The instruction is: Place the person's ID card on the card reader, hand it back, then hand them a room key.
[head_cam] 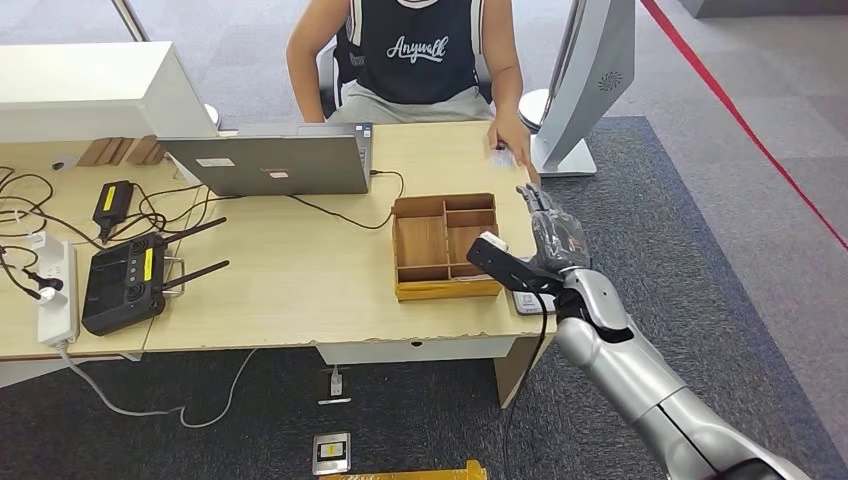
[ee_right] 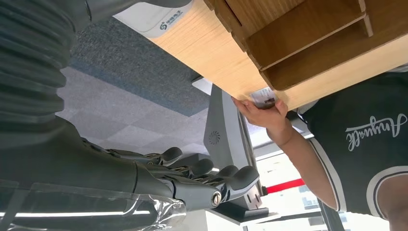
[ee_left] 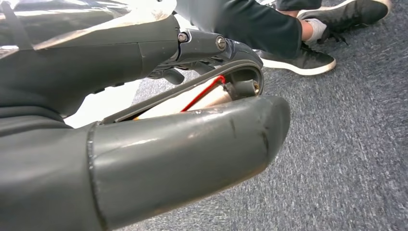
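Right robot hand, fingers apart and empty, hovers near the ID card: thin, stiff, slick, flat on the table; probably best pinched by its edge.

Head view high above the table; wrist views close, low.

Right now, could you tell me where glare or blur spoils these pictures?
Head view: even light, sharp. Left wrist view: the left hand is close and soft, glare on its clear cover. Right wrist view: windows behind the person blown out; right hand dim.
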